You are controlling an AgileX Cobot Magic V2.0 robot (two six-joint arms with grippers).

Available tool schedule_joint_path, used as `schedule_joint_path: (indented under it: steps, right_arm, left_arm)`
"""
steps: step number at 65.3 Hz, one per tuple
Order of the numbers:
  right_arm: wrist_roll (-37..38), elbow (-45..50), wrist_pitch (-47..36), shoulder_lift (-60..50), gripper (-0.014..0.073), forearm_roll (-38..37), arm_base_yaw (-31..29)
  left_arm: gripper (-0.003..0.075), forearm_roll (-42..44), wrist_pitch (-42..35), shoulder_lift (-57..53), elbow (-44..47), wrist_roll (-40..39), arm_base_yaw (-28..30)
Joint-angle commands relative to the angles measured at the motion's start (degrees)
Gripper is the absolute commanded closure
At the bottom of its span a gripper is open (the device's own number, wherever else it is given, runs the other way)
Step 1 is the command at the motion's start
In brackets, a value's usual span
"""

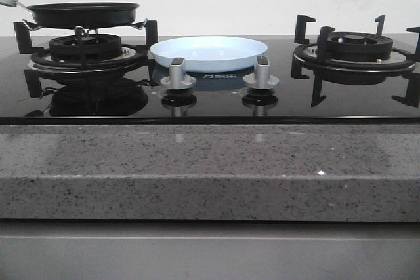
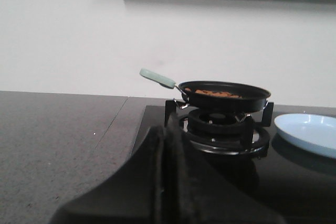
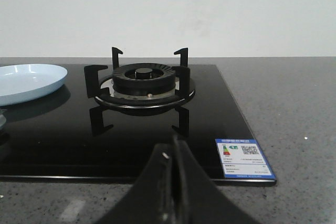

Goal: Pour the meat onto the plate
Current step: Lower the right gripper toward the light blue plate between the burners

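A black frying pan (image 1: 83, 13) (image 2: 224, 95) with a pale green handle (image 2: 157, 78) rests on the left burner (image 1: 85, 49). Light-brown meat (image 2: 216, 94) lies in the pan, seen only in the left wrist view. The pale blue plate (image 1: 209, 53) (image 2: 307, 132) (image 3: 29, 82) sits empty at the middle of the black glass hob. My left gripper (image 2: 165, 132) is shut with nothing in it, well short of the pan and its handle. My right gripper (image 3: 172, 145) is shut and empty, in front of the right burner (image 3: 143, 81). Neither gripper shows in the front view.
Two silver control knobs (image 1: 178, 73) (image 1: 261, 73) stand in front of the plate. The right burner's black pan supports (image 1: 354, 50) stick up. A blue label (image 3: 243, 158) marks the hob's corner. Grey stone counter (image 1: 210, 168) surrounds the hob, and a white wall stands behind.
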Motion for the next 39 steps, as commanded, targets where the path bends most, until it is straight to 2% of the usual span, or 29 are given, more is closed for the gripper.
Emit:
schedule_joint_path:
  steps: [1, 15, 28, 39]
  right_arm:
    - [-0.26, -3.81, -4.20, -0.92, 0.0662, -0.75, -0.03]
    - [-0.26, -14.41, 4.55, 1.57, 0.0662, -0.75, -0.03]
    - [-0.26, -26.70, 14.12, 10.83, 0.0662, -0.75, -0.03]
    - [-0.26, -33.98, 21.01, 19.61, 0.0662, -0.75, -0.03]
  left_arm:
    - [0.0741, -1.83, -3.67, -0.76, -5.93, -0.25, -0.26]
    - [0.0741, -1.09, 6.16, 3.23, -20.44, -0.25, -0.26]
    - [0.0741, -0.83, 16.09, 14.27, -33.09, -0.25, -0.26]
    - [0.0741, 0.12, 24.26, 24.45, -40.16, 0.13, -0.26]
